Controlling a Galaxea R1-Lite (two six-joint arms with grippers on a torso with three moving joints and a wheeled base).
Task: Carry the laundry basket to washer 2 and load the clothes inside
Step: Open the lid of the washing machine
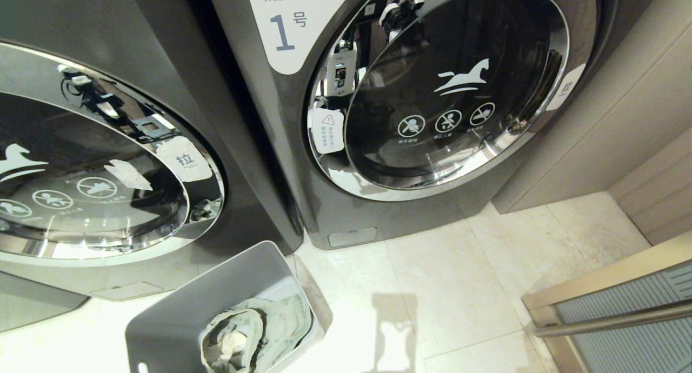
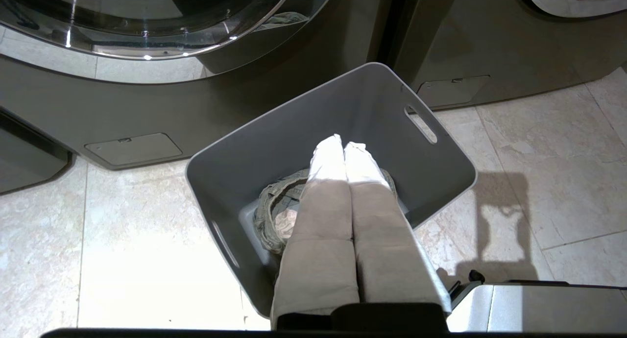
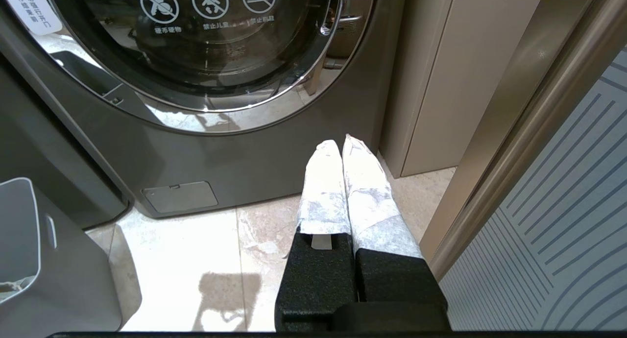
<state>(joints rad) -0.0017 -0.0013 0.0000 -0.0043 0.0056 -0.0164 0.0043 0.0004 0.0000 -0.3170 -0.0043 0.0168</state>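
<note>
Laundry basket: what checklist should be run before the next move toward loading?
1. Laundry basket on floor before the left-hand washer: ok.
2. Clothes inside basket: ok.
3. That washer numbered 2: cannot tell, label out of view; neighbouring washer reads 1.
4. Its door open: not ok, shut.
5. Left gripper empty, over the basket: ok, shut.
6. Right gripper empty: ok, shut.

The left gripper, its two white-wrapped fingers pressed together, hangs above the open grey plastic rectangular laundry basket without touching it. A bundle of faded grey-green denim-like clothes lies in the bottom of the basket, partly hidden behind the fingers. The basket stands on the pale tiled floor, close before the base of a dark grey front-load washer with a chrome-ringed door, and a second dark grey washer stands beside it.
</note>
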